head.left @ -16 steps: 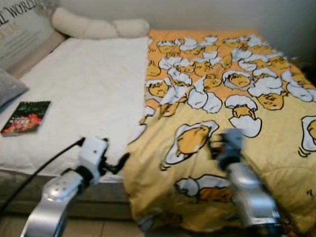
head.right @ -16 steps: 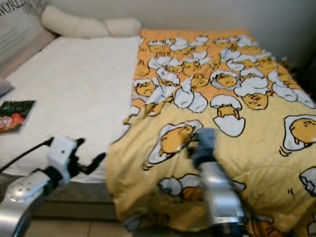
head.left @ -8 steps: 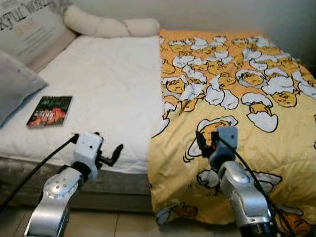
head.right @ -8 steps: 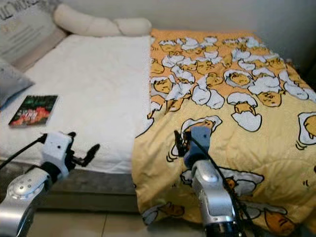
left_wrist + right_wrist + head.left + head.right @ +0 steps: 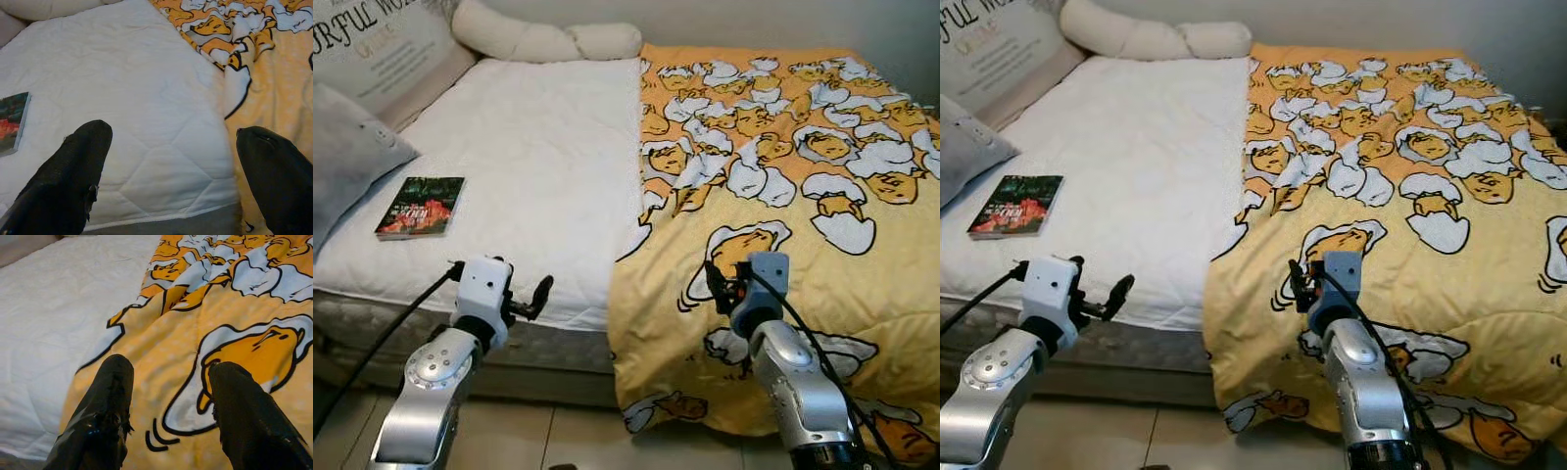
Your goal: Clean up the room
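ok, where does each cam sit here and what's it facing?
Head stereo pair: looks down at white quilted mattress, yellow egg-print blanket; both silver arms show.
Left wrist: along open left gripper at mattress edge, book.
Right wrist: along open right gripper, over blanket.
Both wrist views share the blanket's edge.

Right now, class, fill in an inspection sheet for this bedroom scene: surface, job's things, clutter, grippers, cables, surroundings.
Surface: bed with bare white quilted mattress cover.
Job's things: yellow egg-print blanket covers the bed's right half and hangs over the foot edge.
Clutter: book lying flat on the white cover, near the grey pillow.
Grippers: left gripper open, before the bed's foot edge; right gripper open, over the blanket; both empty.
Cables: black cable along the left arm.
Surroundings: long cream pillow by the wall; tiled floor.
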Tool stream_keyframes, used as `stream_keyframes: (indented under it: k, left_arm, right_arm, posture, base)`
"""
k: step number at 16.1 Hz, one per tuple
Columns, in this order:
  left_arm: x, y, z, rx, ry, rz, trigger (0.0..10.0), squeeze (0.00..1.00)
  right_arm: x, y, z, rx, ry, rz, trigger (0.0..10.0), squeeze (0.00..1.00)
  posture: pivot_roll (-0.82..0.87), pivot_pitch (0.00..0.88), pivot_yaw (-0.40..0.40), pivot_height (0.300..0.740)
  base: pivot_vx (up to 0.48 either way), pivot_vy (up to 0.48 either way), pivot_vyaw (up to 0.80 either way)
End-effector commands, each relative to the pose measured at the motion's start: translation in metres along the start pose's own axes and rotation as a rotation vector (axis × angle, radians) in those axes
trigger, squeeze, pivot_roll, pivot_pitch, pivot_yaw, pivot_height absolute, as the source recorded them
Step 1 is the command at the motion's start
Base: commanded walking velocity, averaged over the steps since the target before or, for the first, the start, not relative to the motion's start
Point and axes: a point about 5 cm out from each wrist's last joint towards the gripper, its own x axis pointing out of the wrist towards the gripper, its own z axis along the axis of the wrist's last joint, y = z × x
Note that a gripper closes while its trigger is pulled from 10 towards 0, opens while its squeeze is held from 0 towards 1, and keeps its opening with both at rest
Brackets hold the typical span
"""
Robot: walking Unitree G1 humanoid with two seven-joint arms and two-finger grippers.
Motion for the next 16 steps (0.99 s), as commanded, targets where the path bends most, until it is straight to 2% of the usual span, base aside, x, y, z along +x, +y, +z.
stream_keyframes:
  k: [1,3,4,5,10,16]
  left_arm:
    - [0.0018,0.0031,0.004,-0.001,-0.012,0.012,10.0,0.0]
    - [0.0029,0.0045,0.0054,0.004,-0.014,0.012,10.0,0.0]
    - [0.0033,0.0051,0.0053,0.006,-0.011,0.014,10.0,0.0]
    - [0.0036,0.0063,0.007,0.023,-0.028,0.024,10.0,0.0]
    - [0.0066,0.0061,0.009,-0.005,-0.033,0.024,10.0,0.0]
    - [0.0066,0.0053,0.0092,0.001,-0.032,0.01,10.0,0.0]
  right_arm:
    - [0.0012,0.0003,0.0065,0.009,-0.019,-0.002,10.0,0.0]
    - [0.0015,-0.0001,0.0069,0.018,-0.024,-0.012,10.0,0.0]
    - [0.002,-0.0004,0.0077,0.01,-0.029,-0.015,10.0,0.0]
    - [0.0026,0.0006,0.0084,0.008,-0.034,-0.009,10.0,0.0]
    - [0.0036,0.0014,0.0106,0.016,-0.041,-0.009,10.0,0.0]
    - [0.0051,0.0057,0.011,-0.025,-0.04,0.011,10.0,0.0]
  posture:
    - [0.05,0.0,0.034,0.74]
    - [0.05,0.0,0.036,0.74]
    - [0.05,0.0,0.037,0.74]
    - [0.05,0.0,0.038,0.74]
    - [0.05,0.0,0.035,0.74]
    - [0.05,0.0,0.034,0.74]
  base:
    - [0.0,0.428,-0.8]
    - [0.0,0.435,-0.8]
    - [0.0,0.398,0.0]
    - [0.0,0.0,0.0]
    - [0.0,0.0,0.0]
    - [0.268,0.0,0.0]
